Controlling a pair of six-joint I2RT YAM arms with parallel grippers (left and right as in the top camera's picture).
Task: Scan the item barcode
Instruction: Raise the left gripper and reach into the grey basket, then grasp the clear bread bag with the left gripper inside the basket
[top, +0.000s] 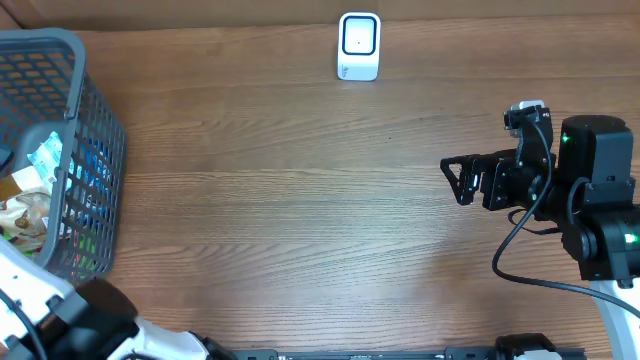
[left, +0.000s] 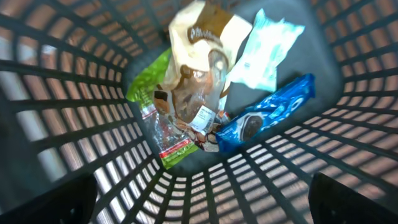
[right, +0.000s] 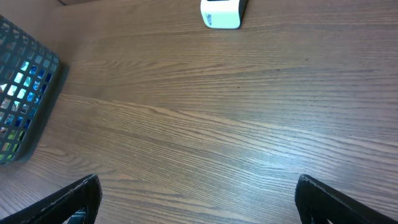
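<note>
Snack packets (left: 199, 106) are lying in the grey plastic mesh basket (top: 100, 170) at the left edge of the wooden worktop (top: 300, 220), with the left end effector (left: 202, 208) hovering above them, spread wide. The blue glossy cookie packet (left: 267, 115) is looking light, crinkly and slippery; pinching across its firmer middle seems safest. The right end effector (top: 460, 180) is hanging wide open near the right edge, and the small white barcode scanner (top: 358, 46) is standing at the far edge.

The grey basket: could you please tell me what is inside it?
The basket holds a blue cookie pack, a pale mint wrapper, a green bag and a cream pouch; anything beneath them is covered.
</note>
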